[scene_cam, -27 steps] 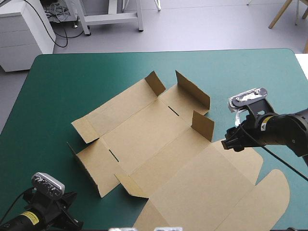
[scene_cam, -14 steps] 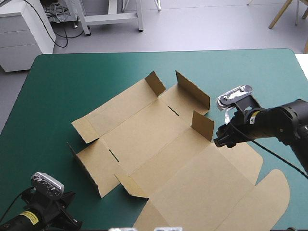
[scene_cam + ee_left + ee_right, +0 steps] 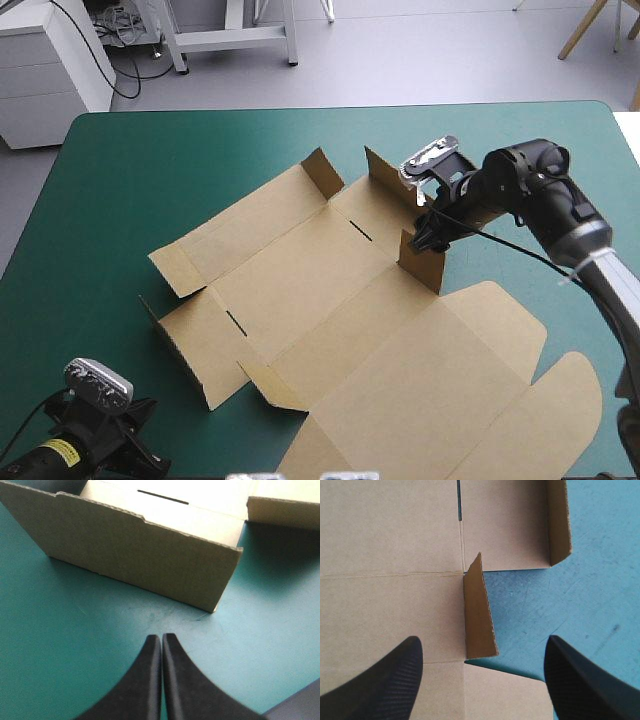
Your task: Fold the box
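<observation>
The brown box (image 3: 330, 290) lies as a cut sheet in the middle of the table, with several short flaps raised and its wide lid flat toward the near right. My right gripper (image 3: 426, 233) hovers open over the upright flap (image 3: 421, 262) on the box's right side. In the right wrist view that flap (image 3: 479, 615) stands edge-on between my fingers (image 3: 482, 642), touching neither. My left gripper (image 3: 140, 455) is low at the near left corner. It (image 3: 161, 638) is shut and empty a little above the teal-green cover, a short way in front of a raised side wall (image 3: 135, 555).
The lid's rounded tabs (image 3: 560, 400) reach toward the table's near right edge. Two more raised flaps (image 3: 400, 185) stand at the box's far end, just beyond my right gripper. Teal-green cover (image 3: 130, 190) shows to the left of the box and beyond it.
My right gripper has moved from beside the box's right edge, leftward and toward the far side, to above the upright flap. The left arm and the box have not moved.
</observation>
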